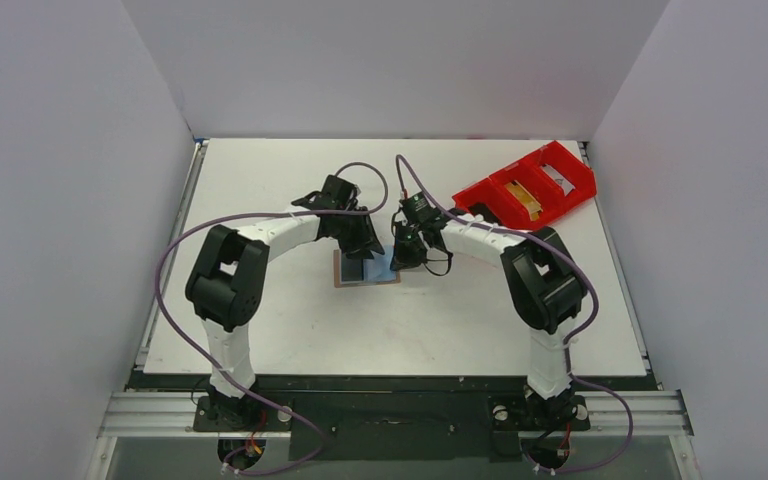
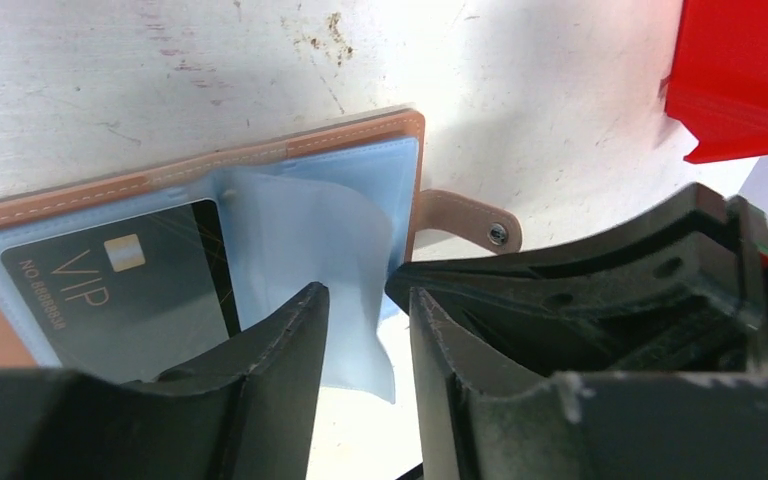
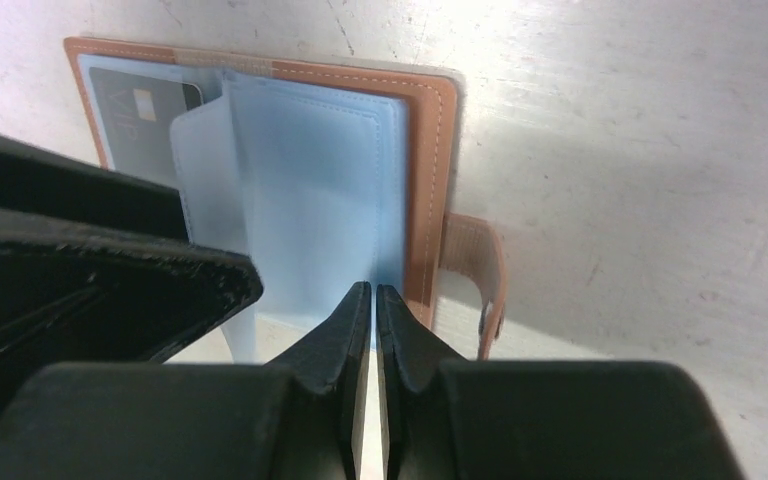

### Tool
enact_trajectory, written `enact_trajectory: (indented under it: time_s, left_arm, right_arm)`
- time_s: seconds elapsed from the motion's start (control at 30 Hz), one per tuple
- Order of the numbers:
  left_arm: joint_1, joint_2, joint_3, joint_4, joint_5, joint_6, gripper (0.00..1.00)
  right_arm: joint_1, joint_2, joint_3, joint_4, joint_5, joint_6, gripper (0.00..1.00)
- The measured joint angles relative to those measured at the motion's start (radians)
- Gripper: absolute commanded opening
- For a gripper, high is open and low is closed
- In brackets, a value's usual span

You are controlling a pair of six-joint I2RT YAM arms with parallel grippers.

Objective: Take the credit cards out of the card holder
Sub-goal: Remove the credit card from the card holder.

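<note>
The tan card holder [image 1: 352, 276] lies open and flat at the table's middle, pale blue-grey faces up. In the left wrist view its tan rim [image 2: 290, 148] frames a black "VIP" card [image 2: 110, 300] in the left sleeve, and the tab [image 2: 465, 220] sticks out to the right. A loose blue sleeve flap [image 2: 305, 230] stands up between the fingers of my left gripper [image 2: 365, 300], which is open and not clamping it. My right gripper [image 3: 372, 292] is shut, its tips at the near edge of the holder's right page [image 3: 320, 190]. The card's corner also shows there [image 3: 135, 100].
A red compartment tray [image 1: 525, 190] stands at the back right with a yellowish item in it; its corner shows in the left wrist view [image 2: 740, 80]. Both arms meet over the holder, fingers close together. White walls enclose the table on three sides.
</note>
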Motion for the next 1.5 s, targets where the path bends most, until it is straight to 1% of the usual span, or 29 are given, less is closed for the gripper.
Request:
enact_trajectory:
  time_s: [0.13, 0.33, 0.47, 0.7, 0.93, 1.2, 1.4, 1.5]
  left_arm:
    - [-0.003, 0.008, 0.008, 0.008, 0.005, -0.003, 0.37]
    - [-0.013, 0.040, 0.022, 0.017, 0.010, -0.008, 0.42]
    - [-0.027, 0.064, 0.035, 0.030, 0.012, -0.011, 0.43]
    - [-0.043, 0.074, 0.042, 0.045, 0.014, -0.013, 0.46]
    - [-0.037, 0.070, 0.043, 0.044, 0.015, -0.011, 0.47]
    - [0.006, -0.002, 0.043, 0.042, 0.013, 0.001, 0.47]
    - [0.036, -0.056, 0.018, 0.043, 0.009, 0.010, 0.46]
    - [0.044, -0.061, -0.002, 0.040, 0.002, 0.016, 0.42]
  right_arm:
    - [-0.011, -0.053, -0.015, -0.002, 0.010, 0.011, 0.04]
    - [-0.044, -0.185, -0.032, -0.005, 0.032, 0.024, 0.04]
    - [-0.058, -0.229, -0.033, -0.005, 0.041, 0.030, 0.04]
    - [-0.064, -0.233, -0.044, -0.021, 0.046, 0.030, 0.03]
    - [-0.064, -0.233, -0.043, -0.029, 0.045, 0.029, 0.03]
    - [-0.059, -0.231, -0.032, -0.039, 0.045, 0.029, 0.04]
    - [-0.042, -0.229, -0.002, -0.045, 0.044, 0.030, 0.04]
    - [-0.034, -0.229, 0.013, -0.048, 0.044, 0.029, 0.04]
